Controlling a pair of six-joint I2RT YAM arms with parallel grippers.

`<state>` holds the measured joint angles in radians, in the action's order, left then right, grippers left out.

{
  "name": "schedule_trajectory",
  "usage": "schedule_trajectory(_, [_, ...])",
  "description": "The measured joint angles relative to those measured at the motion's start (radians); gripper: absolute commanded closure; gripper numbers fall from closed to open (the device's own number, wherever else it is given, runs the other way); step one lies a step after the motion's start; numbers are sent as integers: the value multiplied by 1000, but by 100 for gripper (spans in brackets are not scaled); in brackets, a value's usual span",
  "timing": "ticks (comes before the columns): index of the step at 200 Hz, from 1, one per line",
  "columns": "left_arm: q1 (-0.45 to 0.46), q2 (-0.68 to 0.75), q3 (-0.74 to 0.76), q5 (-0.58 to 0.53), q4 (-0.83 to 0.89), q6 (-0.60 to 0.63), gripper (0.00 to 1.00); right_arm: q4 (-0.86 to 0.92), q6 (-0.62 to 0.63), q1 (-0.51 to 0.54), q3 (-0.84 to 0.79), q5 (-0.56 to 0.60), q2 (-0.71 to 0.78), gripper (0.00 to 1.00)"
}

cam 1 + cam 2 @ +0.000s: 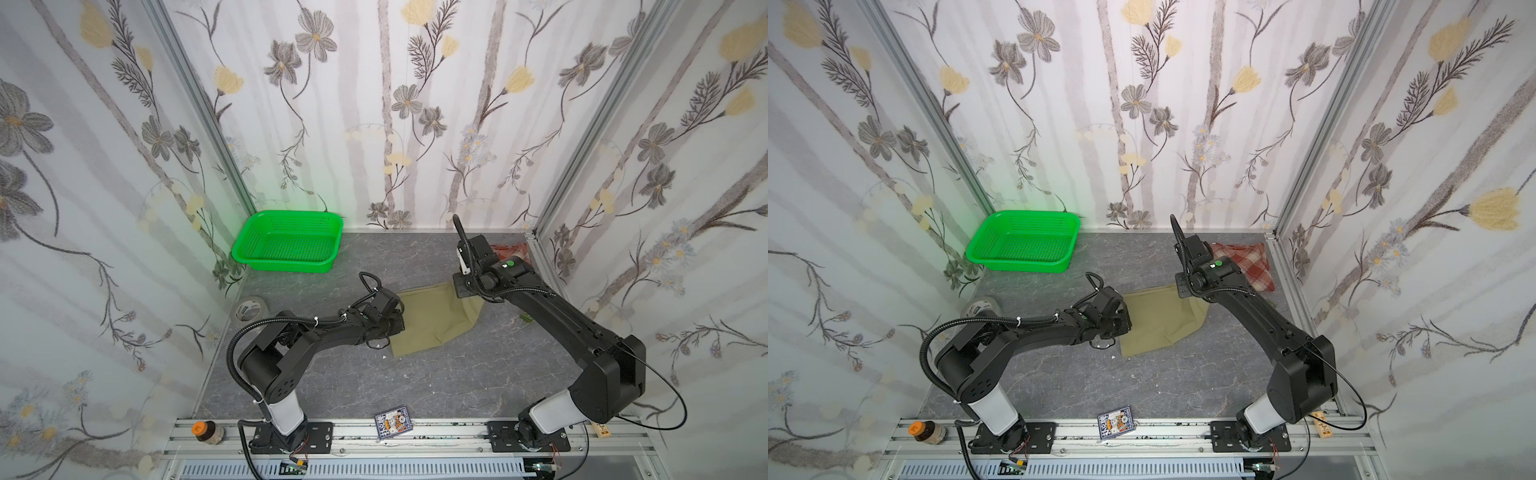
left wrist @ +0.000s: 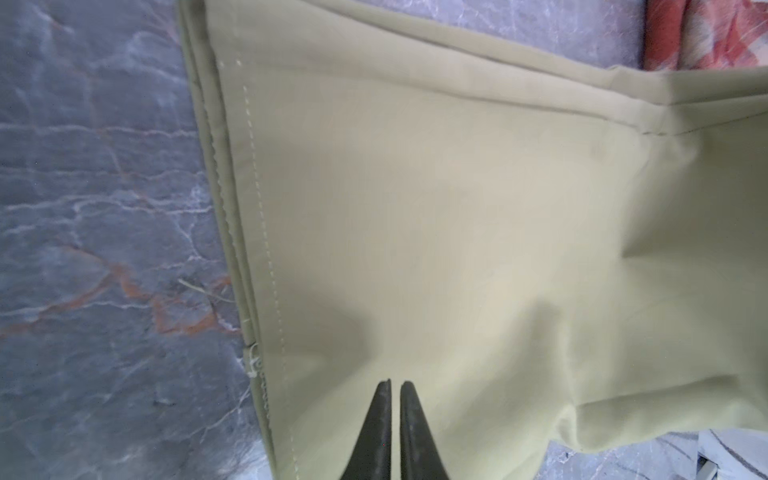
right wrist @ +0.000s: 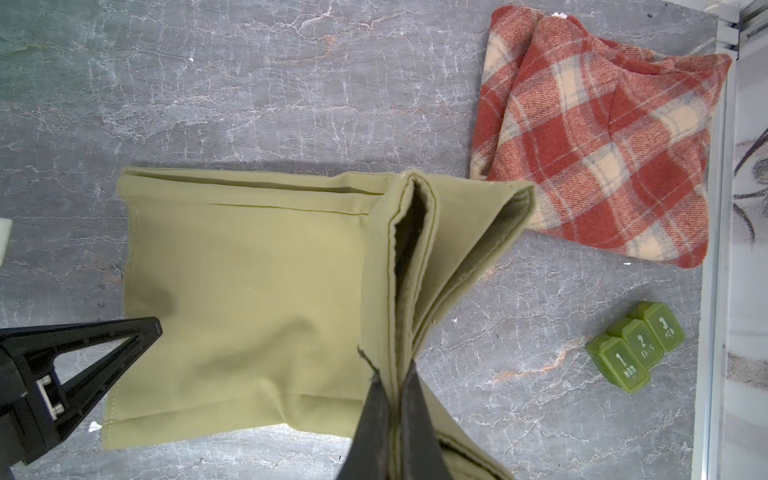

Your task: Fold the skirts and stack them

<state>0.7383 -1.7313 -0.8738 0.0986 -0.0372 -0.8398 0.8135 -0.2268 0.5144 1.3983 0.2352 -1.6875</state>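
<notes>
— Skirts: where do they lie?
— The khaki skirt [image 3: 249,270] is spread mid-desk [image 3: 249,83]. The plaid skirt [image 3: 602,145] lies flat at the desk's far right corner, just beside it.
— And the right fingers [image 3: 384,401]?
— Clamped tight on the khaki skirt's edge, holding that side up off the desk in a standing fold.
— The left fingers [image 2: 390,388]?
— Closed to a sliver with nothing between them, tips over the flat part of the khaki skirt. Whether they touch it, I cannot tell.

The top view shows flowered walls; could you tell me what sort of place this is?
Most likely a robot test booth dressed as a home, not a real room: left arm and right arm bolted to a metal rail, wallpaper panels held in metal posts, a marble-look tabletop.
</notes>
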Motion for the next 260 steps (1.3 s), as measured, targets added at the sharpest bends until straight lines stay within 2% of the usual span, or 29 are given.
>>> schedule_trajectory(35, [7,-34,3,-16,-1,2,92,19,-4,60,29,34,-22,100])
schedule_trajectory(78, [21,-71,3,-43,-84,2,94,30,-45,160,38,39,-69,100])
schedule_trajectory(123, [33,-89,2,-61,-130,-9,94,-20,-109,245,43,-44,-125,100])
schedule_trajectory(181, [35,-47,19,-71,-89,-26,93,-132,-196,277,-18,-151,-153,100])
schedule_trajectory(224, [8,58,77,-61,-58,-27,91,-158,-229,277,-39,-158,-153,100])
schedule_trajectory(260, [-3,90,127,-42,-49,-27,91,-174,-244,278,-40,-158,-166,100])
